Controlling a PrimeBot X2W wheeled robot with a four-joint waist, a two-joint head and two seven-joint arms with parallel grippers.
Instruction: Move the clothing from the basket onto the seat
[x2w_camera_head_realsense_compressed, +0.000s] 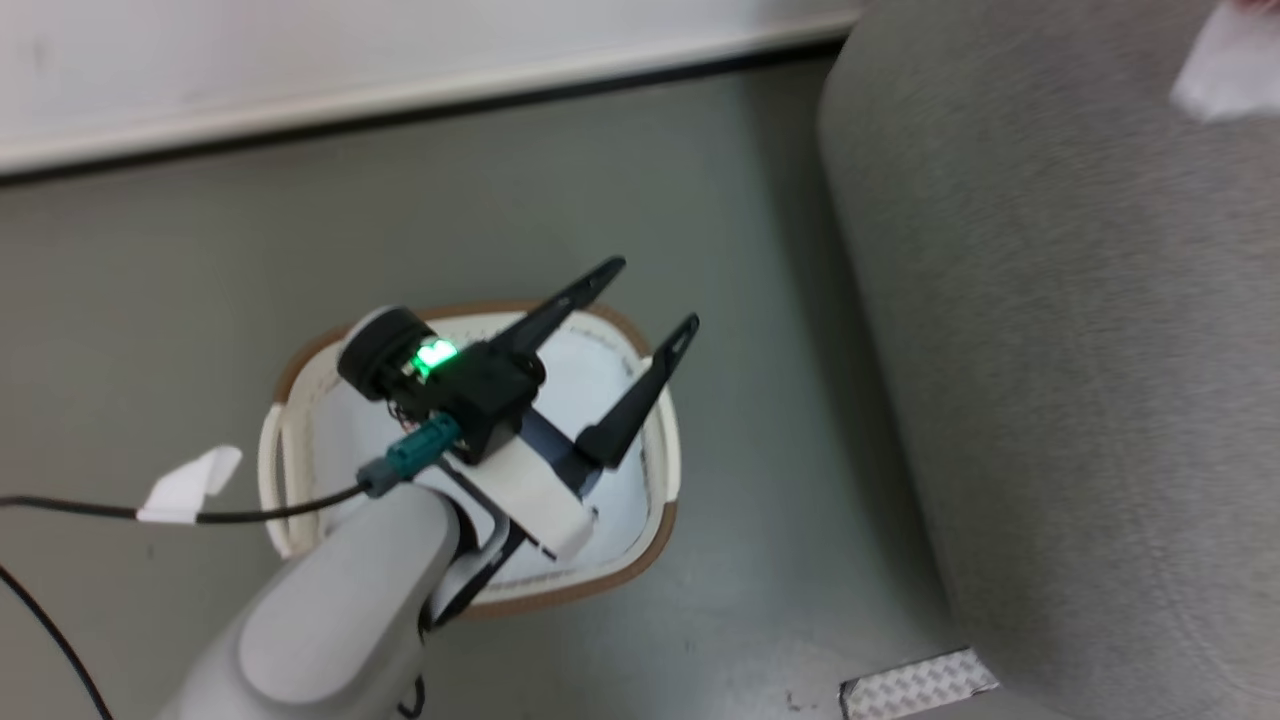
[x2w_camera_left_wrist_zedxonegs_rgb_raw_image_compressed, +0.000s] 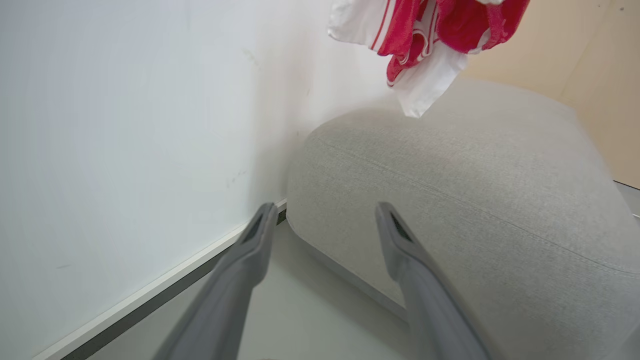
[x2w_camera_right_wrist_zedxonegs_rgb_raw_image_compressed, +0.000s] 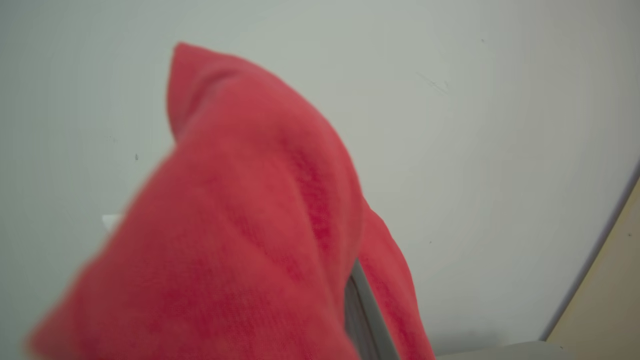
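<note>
**Jersey (x2w_camera_left_wrist_zedxonegs_rgb_raw_image_compressed: 425, 30) hanging over the sofa (x2w_camera_left_wrist_zedxonegs_rgb_raw_image_compressed: 475, 210), out of the basket (x2w_camera_head_realsense_compressed: 668, 470)**

The sofa is taking up the right of the head view, its grey side rising from the grey-green floor (x2w_camera_head_realsense_compressed: 600, 180). In the left wrist view its rounded corner and seam are sitting close to the white wall (x2w_camera_left_wrist_zedxonegs_rgb_raw_image_compressed: 125, 125). The basket is standing on the floor, near the sofa but apart from it, with its pale liner (x2w_camera_head_realsense_compressed: 600, 385) showing inside the brown rim. The left arm (x2w_camera_head_realsense_compressed: 330, 620) is reaching over the basket from the lower left, and a black cable (x2w_camera_head_realsense_compressed: 250, 513) with a white tag (x2w_camera_head_realsense_compressed: 190, 485) is trailing from its wrist.

The jersey is dangling in the air — red folds, white striped trim and a white flap hanging lowest, close above the sofa's top in the left wrist view. In the right wrist view blurred red cloth is bunching up right before the lens. It is draping over the right gripper (x2w_camera_right_wrist_zedxonegs_rgb_raw_image_compressed: 320, 240), which is gripping it, and one grey finger (x2w_camera_right_wrist_zedxonegs_rgb_raw_image_compressed: 367, 315) is peeking out at the fold's edge. The left gripper (x2w_camera_head_realsense_compressed: 652, 293) is hovering over the basket with its fingers spread wide — released. A green light (x2w_camera_head_realsense_compressed: 435, 355) is glowing on its wrist.
</note>
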